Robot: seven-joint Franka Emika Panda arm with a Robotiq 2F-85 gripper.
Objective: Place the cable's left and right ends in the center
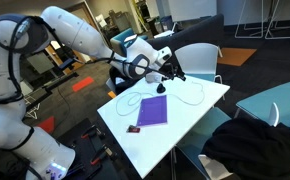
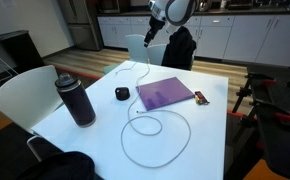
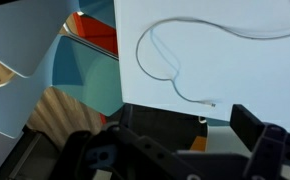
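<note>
A thin white cable lies on the white table. It runs from the far edge into a wide loop near the front. In an exterior view it shows near the table's far corner. In the wrist view the cable curves across the tabletop, and one plug end lies close to the table edge. My gripper hangs above the table's far end, over that end of the cable. Its black fingers are open and hold nothing.
A purple notebook lies mid-table, with a small dark item beside it. A dark bottle and a small black object stand nearby. White chairs, a teal chair and a black jacket surround the table.
</note>
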